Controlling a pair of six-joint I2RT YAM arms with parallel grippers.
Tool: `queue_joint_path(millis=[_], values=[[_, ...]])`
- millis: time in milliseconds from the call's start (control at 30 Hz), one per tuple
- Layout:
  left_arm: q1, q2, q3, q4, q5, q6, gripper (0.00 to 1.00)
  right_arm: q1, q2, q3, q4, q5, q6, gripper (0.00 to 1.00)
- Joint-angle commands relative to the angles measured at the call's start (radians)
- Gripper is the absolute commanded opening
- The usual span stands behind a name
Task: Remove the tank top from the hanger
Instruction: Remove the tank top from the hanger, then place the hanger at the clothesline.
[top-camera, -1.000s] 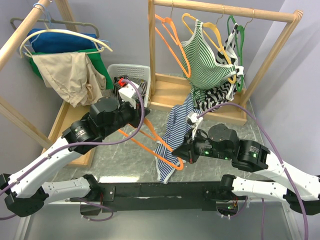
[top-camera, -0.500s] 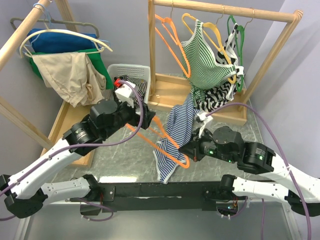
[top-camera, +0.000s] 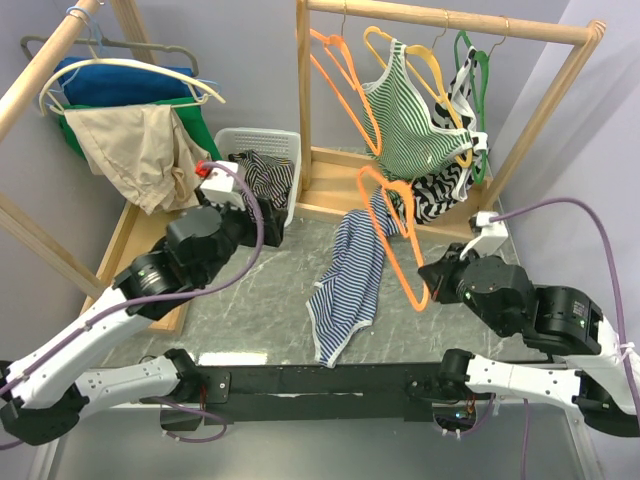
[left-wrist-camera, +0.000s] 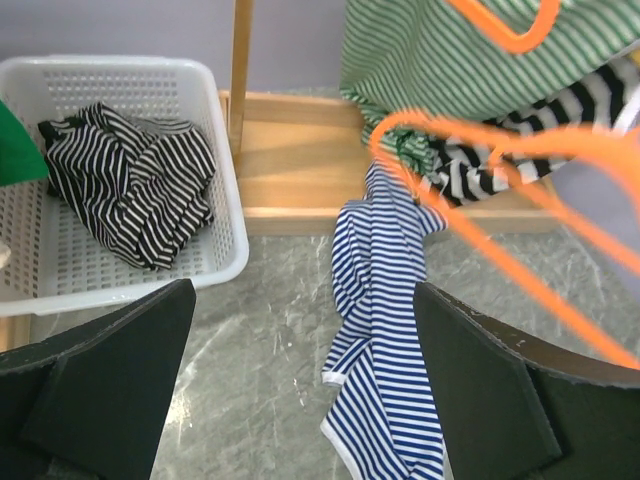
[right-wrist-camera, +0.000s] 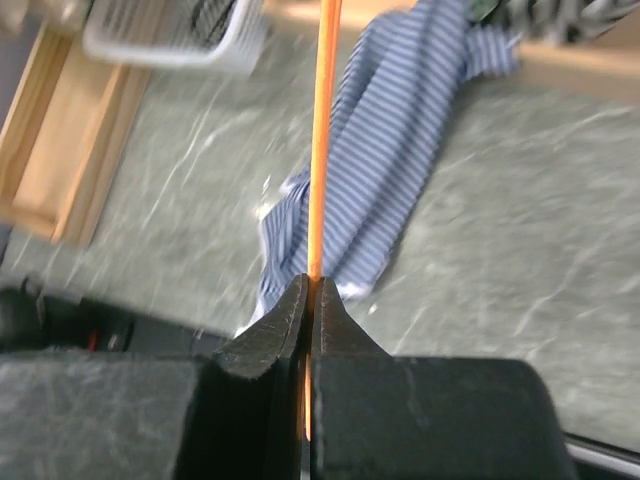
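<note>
Black fingers of the left gripper (left-wrist-camera: 300, 295) are held wide and empty at left. The blue-striped tank top (top-camera: 350, 275) is spread on the counter (top-camera: 270, 320) at centre. At right, the orange hanger (right-wrist-camera: 318, 150) is pinched by the right gripper (right-wrist-camera: 311, 285); a strap, if caught, could be dragged.

The tank top (top-camera: 350, 280) is blue with thin white stripes. It lies flat and crumpled on the grey counter (top-camera: 250, 300) in a long, bunched strip. Its far end is narrow and its near end spreads wider. The hanger (right-wrist-camera: 322, 150) is bright orange and thin. It is up in the air, tilted, with the right gripper (right-wrist-camera: 310, 290) pinching one end. Nothing hangs on it. Whether its far end touches the tank top is hard to tell.
</note>
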Motion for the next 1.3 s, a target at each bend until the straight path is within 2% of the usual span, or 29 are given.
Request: queue_joint_path(millis=[0, 100, 200, 233, 367, 467, 600, 733, 867, 1267], values=[[0.003, 0.052, 0.011, 0.021, 0.017, -0.032, 0.96, 0.003, 0.082, 0.087, -0.029, 0.217, -0.002, 0.00], [0.003, 0.076, 0.013, 0.039, 0.063, -0.040, 0.96, -0.017, 0.115, 0.121, 0.043, 0.284, -0.070, 0.00], [0.003, 0.099, 0.010, 0.047, 0.123, -0.052, 0.96, -0.086, 0.137, 0.142, 0.151, 0.272, -0.177, 0.00], [0.003, 0.107, 0.004, 0.049, 0.135, -0.060, 0.96, -0.109, 0.143, 0.144, 0.223, 0.249, -0.250, 0.00], [0.003, 0.129, -0.013, 0.061, 0.187, -0.083, 0.96, -0.325, 0.181, 0.165, 0.340, 0.021, -0.409, 0.00], [0.003, 0.139, -0.025, 0.078, 0.210, -0.097, 0.96, -0.402, 0.236, 0.203, 0.396, -0.074, -0.510, 0.00], [0.003, 0.145, -0.033, 0.098, 0.227, -0.104, 0.96, -0.442, 0.318, 0.285, 0.420, -0.177, -0.602, 0.00], [0.003, 0.150, -0.036, 0.098, 0.236, -0.105, 0.96, -0.448, 0.392, 0.375, 0.397, -0.260, -0.616, 0.00], [0.004, 0.147, -0.050, 0.102, 0.237, -0.100, 0.96, -0.454, 0.430, 0.404, 0.423, -0.246, -0.637, 0.00], [0.003, 0.150, -0.068, 0.105, 0.237, -0.111, 0.96, -0.521, 0.680, 0.777, 0.411, -0.223, -0.723, 0.00]])
